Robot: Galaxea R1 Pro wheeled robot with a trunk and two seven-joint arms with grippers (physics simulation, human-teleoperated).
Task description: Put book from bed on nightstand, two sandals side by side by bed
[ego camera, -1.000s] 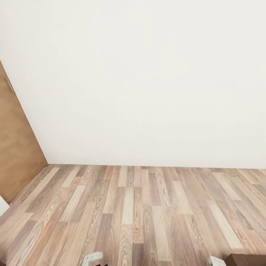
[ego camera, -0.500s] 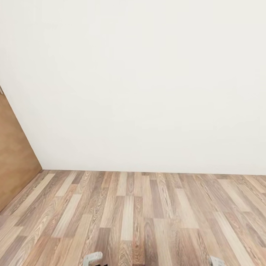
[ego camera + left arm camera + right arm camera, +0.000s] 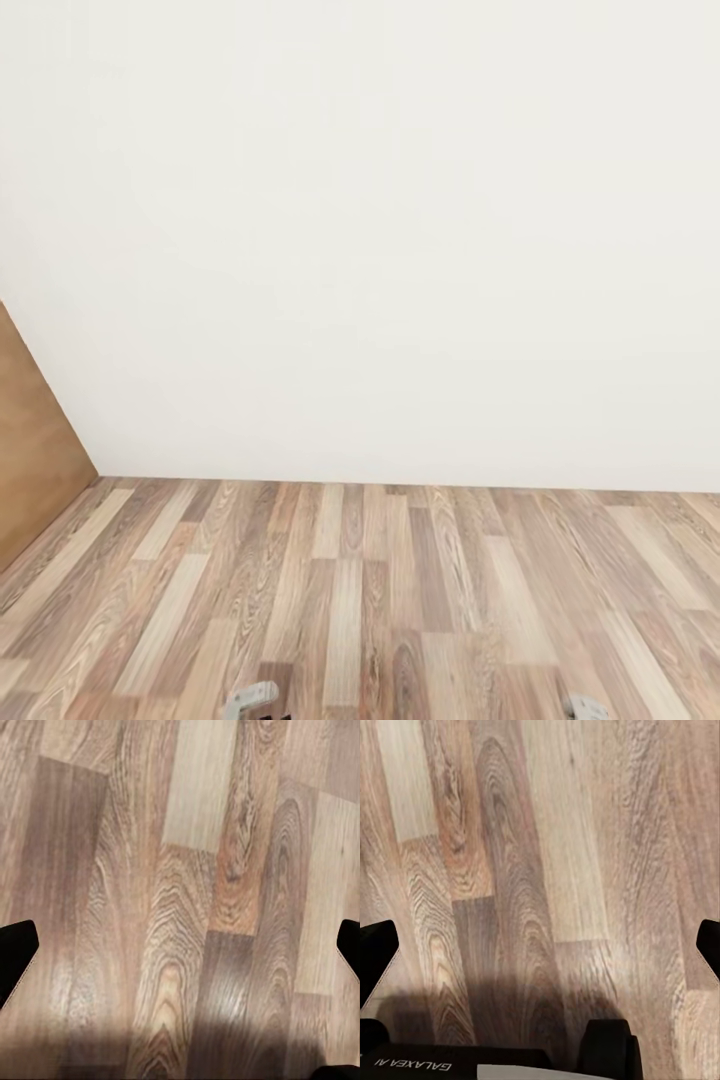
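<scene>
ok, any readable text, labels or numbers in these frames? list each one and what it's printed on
"GALAXEA AI": white letters on the robot's black body part in the right wrist view, shown upside down and mirrored there.
No other text: the wood-plank floor, white wall and brown door carry none.

White wall [image 3: 380, 230] blocks me straight ahead, brown door [image 3: 30, 460] closes off the far left. Wood floor [image 3: 380, 590] btwn me & wall is open. Under both wrists just planks [image 3: 180, 870], room to lower either claw
</scene>
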